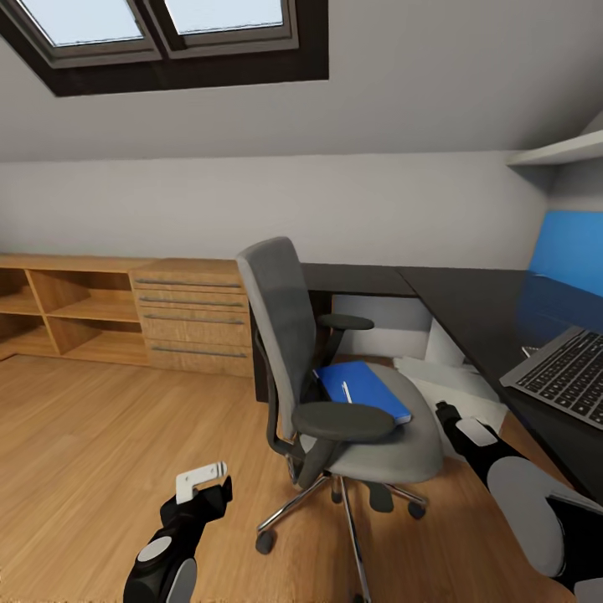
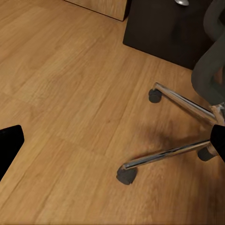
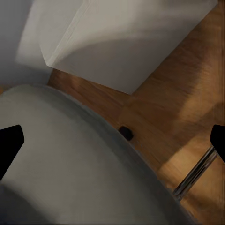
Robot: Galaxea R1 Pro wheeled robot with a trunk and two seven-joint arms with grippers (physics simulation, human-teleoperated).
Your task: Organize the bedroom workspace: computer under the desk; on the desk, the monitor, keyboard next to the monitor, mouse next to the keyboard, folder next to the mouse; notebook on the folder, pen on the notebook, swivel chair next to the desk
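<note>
Resting flat on the seat of the swivel chair (image 1: 352, 394), the blue folder (image 1: 362, 390) has a slim white pen-like object (image 1: 346, 391) lying on it and has not yet been carried over. The chair stands on the wooden floor (image 1: 100, 435) just off the inner corner of the L-shaped table (image 1: 469, 310), its back toward the robot's left, so it is near but arguably not yet tucked beside it. On the table's right edge sits the keyboard (image 1: 565, 373), dark keys in a silver frame; whether a monitor or mouse accompanies it cannot be told. Pale box shapes under the table beyond the chair may be the computer (image 1: 444, 377), which would put that step done. I judge most of the work remains: folder, notebook, pen stack, then the chair. The right end effector (image 1: 448, 412) hangs low beside the seat's right edge, and its wrist view looks down on the grey cushion with the fingers spread wide and empty. The left end effector (image 1: 201, 477) hovers over the floor near the chrome base (image 2: 173, 152), likewise spread wide with nothing held. A light-wood cabinet (image 1: 126, 310) lines the far wall.
</note>
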